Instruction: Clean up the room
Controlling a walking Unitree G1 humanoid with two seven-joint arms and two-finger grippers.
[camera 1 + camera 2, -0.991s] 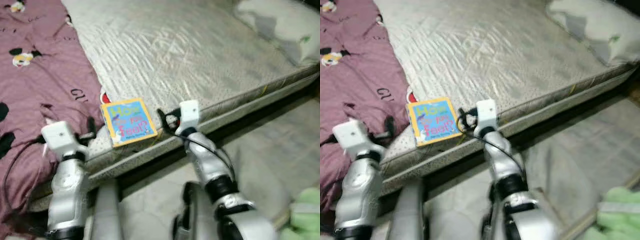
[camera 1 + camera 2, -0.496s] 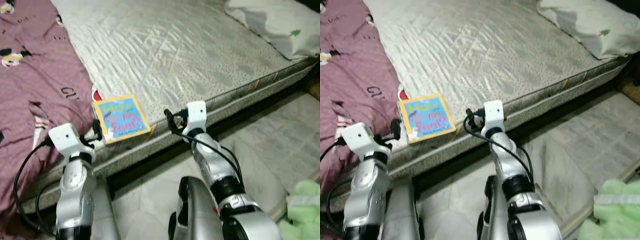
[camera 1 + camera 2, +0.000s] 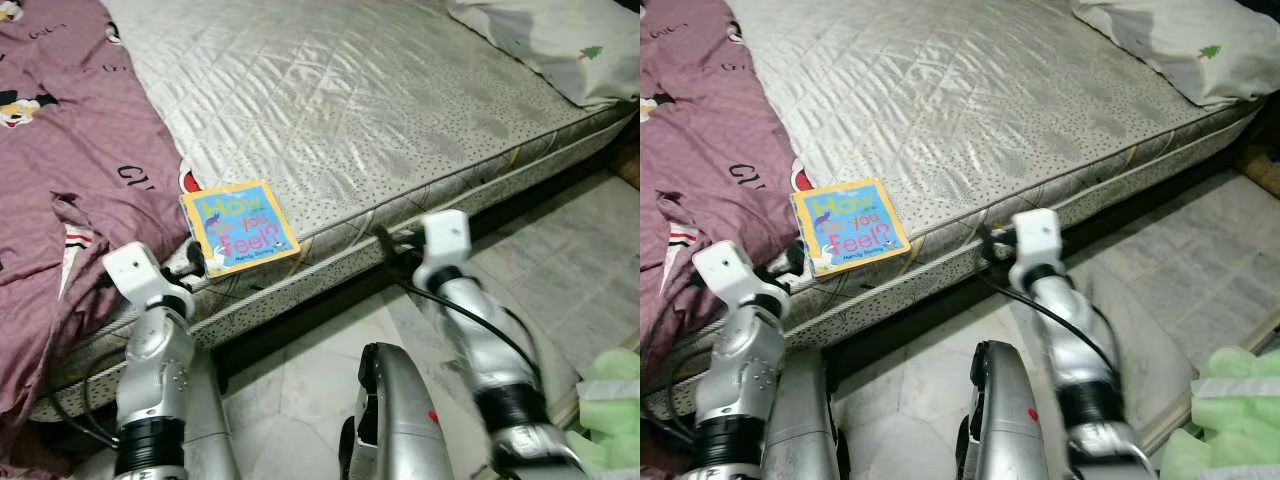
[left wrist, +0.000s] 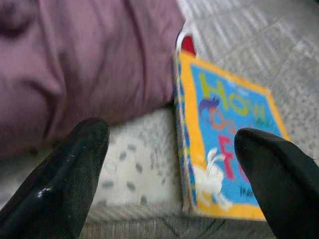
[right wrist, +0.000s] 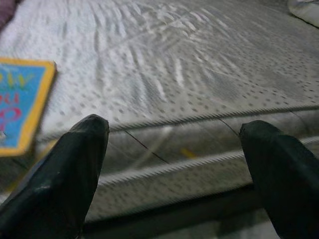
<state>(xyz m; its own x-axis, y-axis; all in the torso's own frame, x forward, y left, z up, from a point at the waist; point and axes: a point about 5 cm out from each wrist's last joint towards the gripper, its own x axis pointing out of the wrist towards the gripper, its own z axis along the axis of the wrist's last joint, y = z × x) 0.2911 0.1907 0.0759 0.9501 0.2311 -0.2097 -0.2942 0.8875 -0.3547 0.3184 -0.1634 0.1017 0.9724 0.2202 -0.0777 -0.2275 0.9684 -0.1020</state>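
Note:
A small blue picture book (image 3: pixel 238 226) with a yellow border lies flat at the near edge of the grey quilted mattress (image 3: pixel 380 100), next to the purple blanket (image 3: pixel 70 150). My left gripper (image 3: pixel 196 264) is open just in front of the book's near left corner; in the left wrist view the book (image 4: pixel 229 144) lies between and beyond the black fingers (image 4: pixel 75 169). My right gripper (image 3: pixel 386 240) is open at the mattress side, well to the right of the book. In the right wrist view the book (image 5: pixel 20 104) sits off to one side.
A pale pillow (image 3: pixel 560 40) lies at the far right of the mattress. The purple blanket, printed with cartoon mice, hangs over the mattress's left part. Grey floor tiles (image 3: pixel 570 260) run along the bed, with a light green soft thing (image 3: pixel 612 390) at the lower right.
My right arm has swung to the right, away from the book. The left gripper stays by the book's near corner. The camera has shifted a little.

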